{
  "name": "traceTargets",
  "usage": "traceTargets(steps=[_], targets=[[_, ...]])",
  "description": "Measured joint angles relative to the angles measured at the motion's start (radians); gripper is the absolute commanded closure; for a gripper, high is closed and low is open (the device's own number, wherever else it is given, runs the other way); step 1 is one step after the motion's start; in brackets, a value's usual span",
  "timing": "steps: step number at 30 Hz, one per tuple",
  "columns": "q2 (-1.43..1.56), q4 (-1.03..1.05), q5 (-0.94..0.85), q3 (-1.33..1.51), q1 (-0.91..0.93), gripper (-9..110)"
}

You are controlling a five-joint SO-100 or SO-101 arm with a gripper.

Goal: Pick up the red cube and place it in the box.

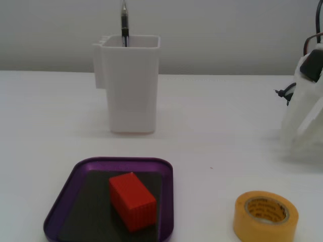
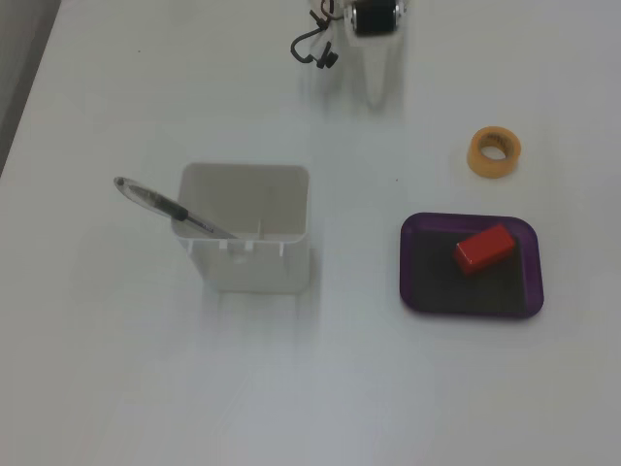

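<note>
The red cube (image 1: 132,200) lies inside the box (image 1: 70,193), a shallow purple tray with a dark floor, near the front left in a fixed view. It also shows in a fixed view from above, where the cube (image 2: 483,249) lies slanted in the tray's (image 2: 415,289) upper right part. My white gripper (image 2: 376,85) is far from the tray, folded back near the arm's base at the table's far edge, and holds nothing. It shows at the right edge in a fixed view (image 1: 304,123). White against the white table, its jaws are washed out.
A tall white plastic container (image 1: 132,85) with a pen (image 2: 170,208) in it stands left of the tray. A yellow tape roll (image 1: 266,216) lies between tray and arm; it also shows from above (image 2: 495,151). Cables (image 2: 312,44) lie beside the arm base.
</note>
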Motion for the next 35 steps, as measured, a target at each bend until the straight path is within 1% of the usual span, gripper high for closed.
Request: traceTargets(steps=[35], targets=[[0.0,0.0,0.0,0.0,-0.011,102]])
